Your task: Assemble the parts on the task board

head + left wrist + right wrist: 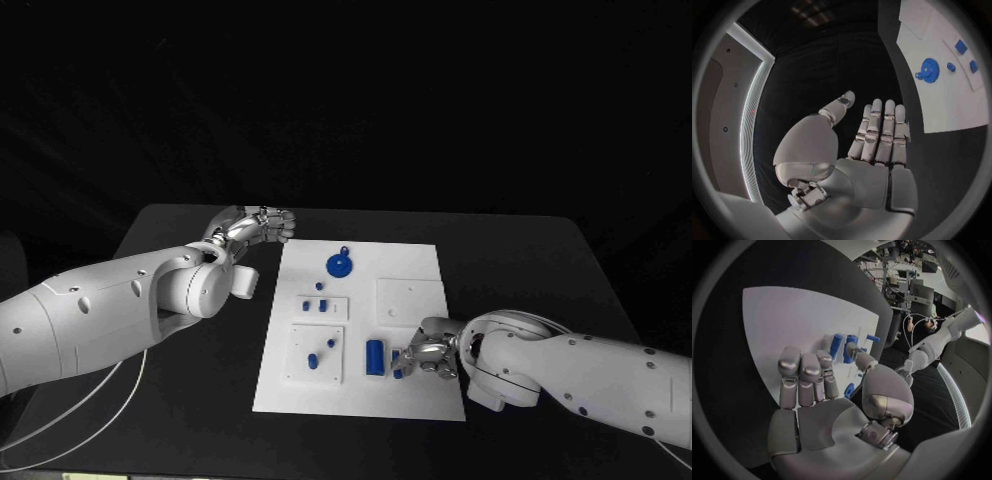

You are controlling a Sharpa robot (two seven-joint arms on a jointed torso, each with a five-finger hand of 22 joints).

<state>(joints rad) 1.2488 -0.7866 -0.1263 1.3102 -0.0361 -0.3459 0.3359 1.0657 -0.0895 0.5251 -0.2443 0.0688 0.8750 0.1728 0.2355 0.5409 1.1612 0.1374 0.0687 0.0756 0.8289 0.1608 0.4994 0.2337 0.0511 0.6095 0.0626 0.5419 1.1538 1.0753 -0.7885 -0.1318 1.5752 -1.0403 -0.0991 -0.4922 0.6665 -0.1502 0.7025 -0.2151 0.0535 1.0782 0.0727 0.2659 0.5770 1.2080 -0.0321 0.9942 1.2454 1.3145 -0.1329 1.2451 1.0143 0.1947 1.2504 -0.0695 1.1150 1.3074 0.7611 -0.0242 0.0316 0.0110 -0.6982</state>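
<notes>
The white task board [408, 290] lies in the middle of the black table. A blue gear [339, 264] sits near its far edge, and a blue cylinder [375, 357] stands near its front, with small blue parts [325, 305] between them. My right hand [428, 352] hovers over the board's front right, just right of the cylinder. Its fingers [803, 375] are curled and the thumb tip lies close to the blue cylinder [849, 349]; it holds nothing. My left hand [257, 226] is off the board's far left corner, flat and holding nothing [870, 145]. The gear [928, 69] lies beyond its fingertips.
Bare black table [519, 260] runs along both sides of the board. A raised white square [408, 297] takes up the board's right middle. My left forearm [130, 300] reaches across the table's left side.
</notes>
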